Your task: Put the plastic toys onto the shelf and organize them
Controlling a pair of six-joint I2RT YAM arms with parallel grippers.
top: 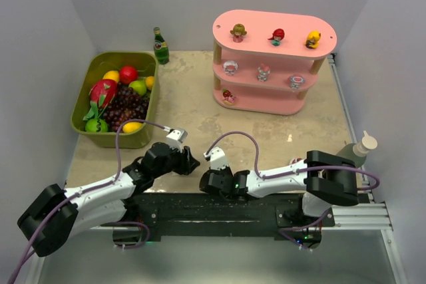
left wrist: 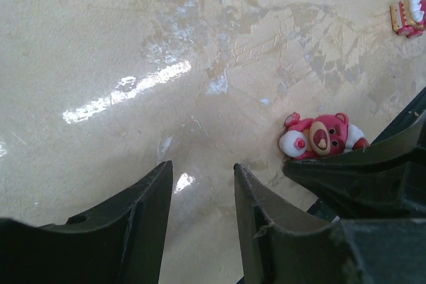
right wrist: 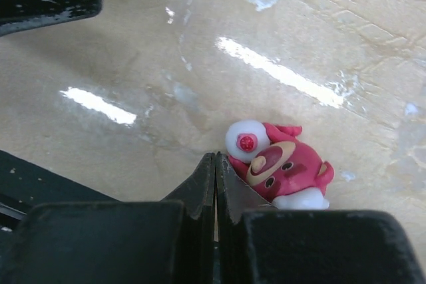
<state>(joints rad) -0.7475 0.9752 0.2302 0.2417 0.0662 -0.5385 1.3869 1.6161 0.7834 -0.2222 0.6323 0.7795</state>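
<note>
A: Right gripper [right wrist: 215,164] has its fingers pressed together, nothing between them, tips touching the pink bear [right wrist: 283,167] on the table [right wrist: 133,64].
B: Why closed?
A: Likely nudging; grasping needs them parted. Left gripper [left wrist: 200,171] hangs parted, empty, just beside.
B: How does the bear lie?
A: On its back, face up, long axis slanting across those tips. 7 figurines [top: 276,35] stand on the shelf [top: 293,23].
</note>
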